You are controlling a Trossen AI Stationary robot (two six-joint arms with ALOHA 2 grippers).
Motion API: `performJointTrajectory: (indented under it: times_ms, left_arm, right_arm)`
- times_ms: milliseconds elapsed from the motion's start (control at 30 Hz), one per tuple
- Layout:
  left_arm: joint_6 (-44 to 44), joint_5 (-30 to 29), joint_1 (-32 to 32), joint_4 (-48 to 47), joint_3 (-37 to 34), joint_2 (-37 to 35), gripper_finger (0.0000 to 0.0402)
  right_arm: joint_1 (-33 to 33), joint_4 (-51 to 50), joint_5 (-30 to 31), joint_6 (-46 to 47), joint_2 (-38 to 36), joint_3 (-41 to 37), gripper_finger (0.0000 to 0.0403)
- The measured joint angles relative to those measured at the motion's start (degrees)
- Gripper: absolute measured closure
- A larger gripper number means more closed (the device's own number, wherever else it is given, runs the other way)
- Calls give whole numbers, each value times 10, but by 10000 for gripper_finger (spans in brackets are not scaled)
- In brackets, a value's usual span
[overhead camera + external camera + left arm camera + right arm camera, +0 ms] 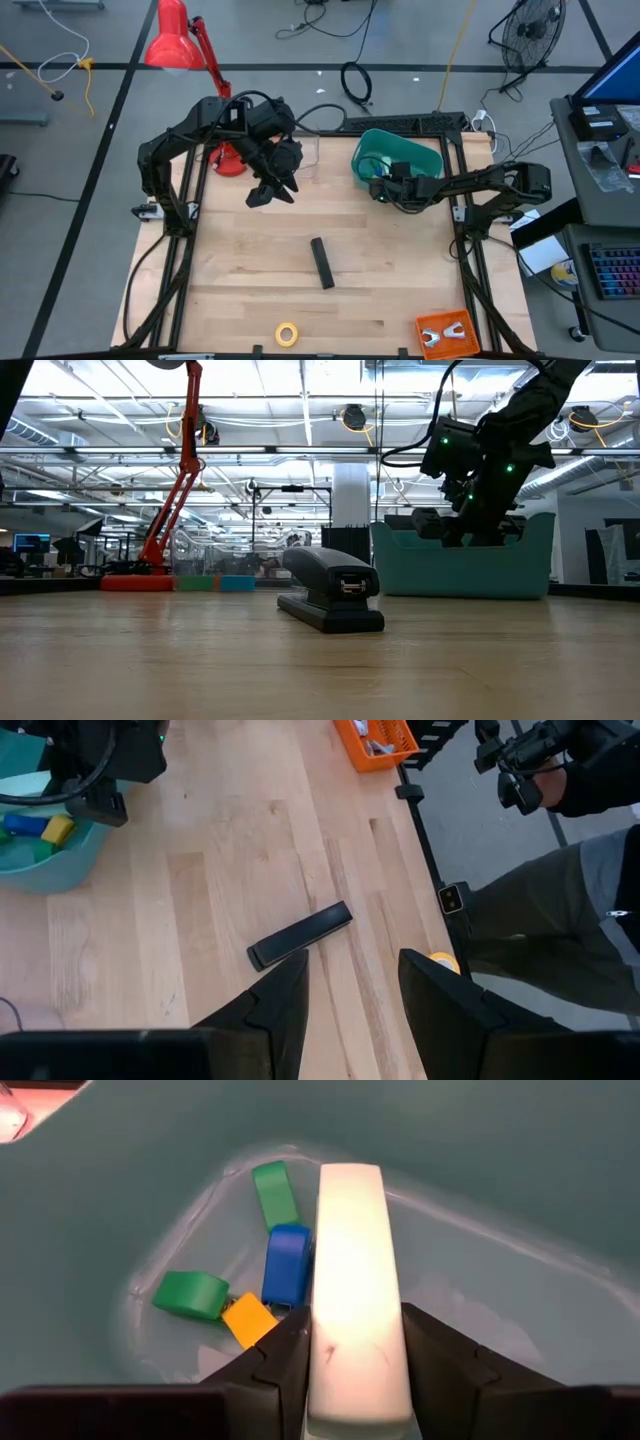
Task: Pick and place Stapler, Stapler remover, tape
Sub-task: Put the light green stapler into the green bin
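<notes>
Right gripper point(352, 1355) sits over the teal bin point(425, 152) at the far right of the bench point(400, 270), fingers clamped on a long white bar-shaped object point(352, 1280). Its identity is uncertain; possibly a pale stapler. Step in hand, by my reading: release it into the bin.

To do this well: lower until the bar's free end is inside the bin walls, open the fingers fully, lift straight up so a finger does not drag the bar back out. The bar points toward the small blocks point(270, 1255) on the bin floor (green, blue, yellow); landing on them is harmless.

Left gripper point(350, 990) hovers above the bench's far-left middle, fingers partly apart and empty, looking down on the black stapler point(321, 262). That stapler lies flat mid-bench, well apart from both grippers. A yellow tape roll point(288, 334) lies near the front edge.

An orange tray point(444, 334) is at the front right corner.

Hard to make out:
- Only one tape roll shows; other rolls not seen.
- Tray contents unclear; a stapler remover cannot be picked out.
- Bin floor is partly hidden by the bar.
- A person point(560, 870) stands beside the bench, cut off by the left wrist view's frame.
</notes>
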Motion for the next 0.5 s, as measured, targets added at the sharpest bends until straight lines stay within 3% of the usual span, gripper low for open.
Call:
performJointTrajectory:
  times_ms: [500]
  left_arm:
    - [0, 0, 0, 0, 0, 0, 245]
  right_arm:
    - [-1, -3, -19, -20, 0, -2, 231]
